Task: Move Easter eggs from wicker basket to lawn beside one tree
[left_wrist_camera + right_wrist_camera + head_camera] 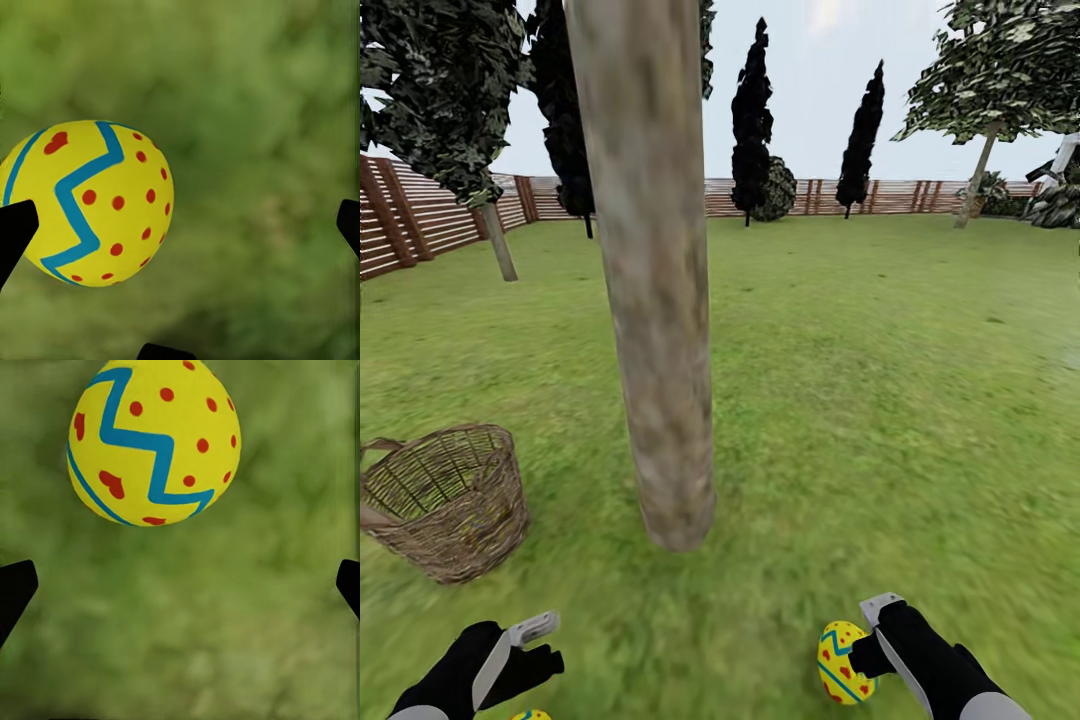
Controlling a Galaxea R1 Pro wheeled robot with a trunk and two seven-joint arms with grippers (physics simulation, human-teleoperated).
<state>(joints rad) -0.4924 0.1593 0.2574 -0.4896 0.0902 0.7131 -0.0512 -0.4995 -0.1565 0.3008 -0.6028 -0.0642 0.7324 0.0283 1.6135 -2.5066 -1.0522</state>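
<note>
Both sets of fingers are spread, nothing grasped: a smooth zigzag-banded egg (88, 202) is seen on mottled lawn (880, 380) before the left gripper (180, 225), another egg (154, 439) before the right gripper (180, 585); the open-weave wicker basket (448, 500) stands at nine o'clock of the rough trunk (655, 300).

Left gripper (538, 645) at seven o'clock, right gripper (865, 640) at five o'clock, both with fingers spread.
</note>
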